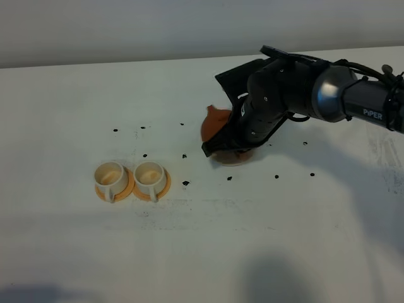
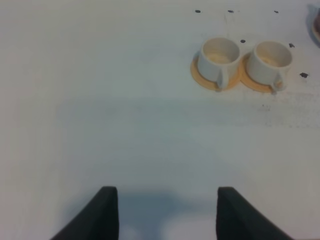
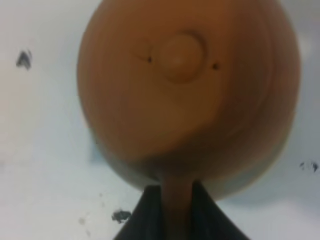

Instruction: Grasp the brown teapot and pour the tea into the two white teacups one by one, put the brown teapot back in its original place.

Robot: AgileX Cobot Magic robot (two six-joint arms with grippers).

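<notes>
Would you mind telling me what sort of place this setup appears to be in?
Probably a robotics lab bench: a plain white tabletop dotted with black marks, a dark robot arm over a brown teapot, two white teacups.

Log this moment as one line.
phase: grasp | right gripper: shut on brown teapot handle | brown teapot: on coaster | left gripper: open, holding nothing | white teacups: upright on orange saucers
</notes>
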